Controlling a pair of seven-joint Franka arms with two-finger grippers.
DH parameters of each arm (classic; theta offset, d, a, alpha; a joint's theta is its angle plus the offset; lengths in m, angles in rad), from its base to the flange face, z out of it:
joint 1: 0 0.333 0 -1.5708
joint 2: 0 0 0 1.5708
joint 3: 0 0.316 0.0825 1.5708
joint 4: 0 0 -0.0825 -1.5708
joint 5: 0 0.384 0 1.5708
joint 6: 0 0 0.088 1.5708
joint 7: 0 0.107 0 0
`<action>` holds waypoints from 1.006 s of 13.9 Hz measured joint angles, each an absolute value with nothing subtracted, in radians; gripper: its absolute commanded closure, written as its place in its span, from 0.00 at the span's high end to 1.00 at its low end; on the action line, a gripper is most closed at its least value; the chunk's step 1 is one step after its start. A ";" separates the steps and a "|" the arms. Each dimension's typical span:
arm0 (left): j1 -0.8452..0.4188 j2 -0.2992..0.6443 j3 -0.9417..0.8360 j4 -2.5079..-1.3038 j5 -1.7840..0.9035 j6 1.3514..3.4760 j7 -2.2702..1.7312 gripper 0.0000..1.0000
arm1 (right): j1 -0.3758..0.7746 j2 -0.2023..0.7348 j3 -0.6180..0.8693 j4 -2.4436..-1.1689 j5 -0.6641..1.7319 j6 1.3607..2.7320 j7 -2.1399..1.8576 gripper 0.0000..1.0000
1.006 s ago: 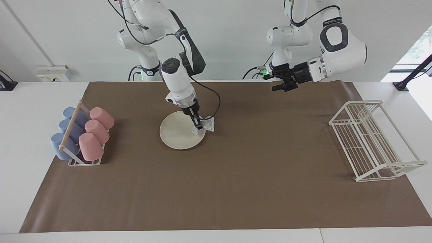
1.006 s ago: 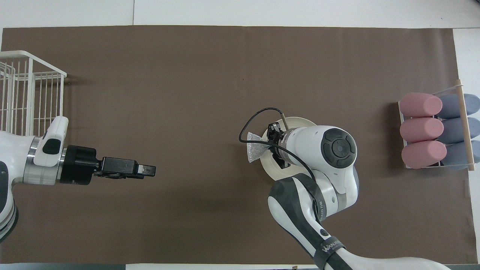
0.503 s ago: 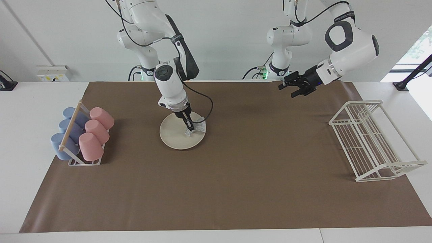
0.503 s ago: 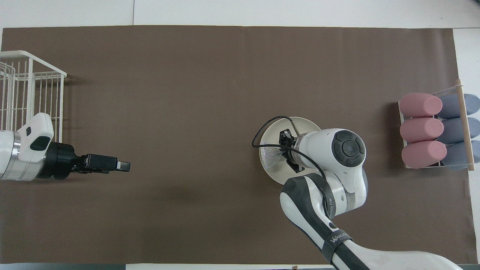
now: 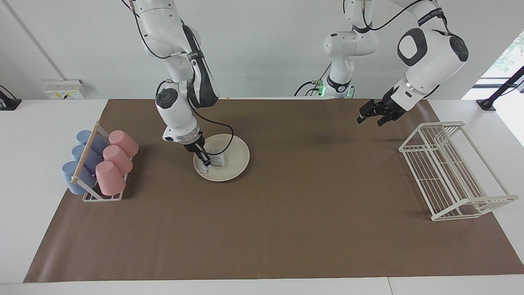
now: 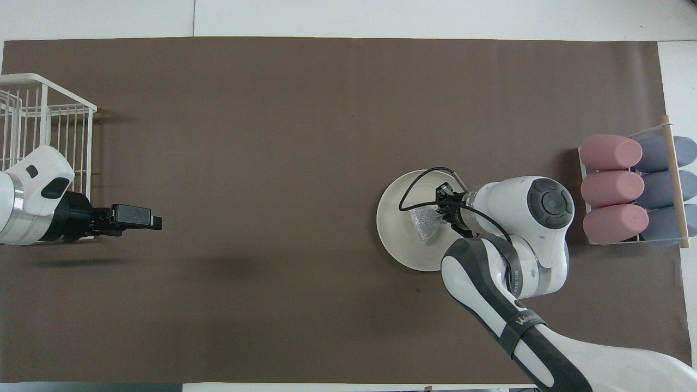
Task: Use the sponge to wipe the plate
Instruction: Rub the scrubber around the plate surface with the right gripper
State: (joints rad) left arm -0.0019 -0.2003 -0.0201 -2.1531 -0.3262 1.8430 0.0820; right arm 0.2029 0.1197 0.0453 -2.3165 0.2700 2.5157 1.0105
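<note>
The cream-white plate lies on the brown mat, toward the right arm's end of the table; it also shows in the overhead view. My right gripper is shut on the silvery mesh sponge and presses it on the plate, at the part nearest the cup rack. The overhead view shows the sponge at the right gripper's tip, inside the plate's rim. My left gripper waits in the air over the mat beside the wire rack, also seen in the overhead view.
A rack of pink and blue cups stands at the right arm's end of the mat. A white wire rack stands at the left arm's end. The right arm's black cable loops over the plate.
My right gripper has dragged the sponge from the plate's edge across it toward the cup rack. My left gripper has drawn back toward the wire rack.
</note>
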 measured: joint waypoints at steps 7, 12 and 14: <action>-0.002 -0.200 -0.022 -2.153 -0.324 1.844 -0.008 1.00 | 0.370 0.116 0.056 -2.321 0.272 2.536 1.231 0.00; -0.002 -0.200 -0.024 -2.153 -0.323 1.844 -0.017 1.00 | 0.409 0.116 0.056 -2.331 0.272 2.564 1.288 0.00; -0.003 -0.200 -0.027 -2.153 -0.323 1.844 -0.017 1.00 | 0.378 0.115 0.055 -2.331 0.272 2.564 1.224 0.00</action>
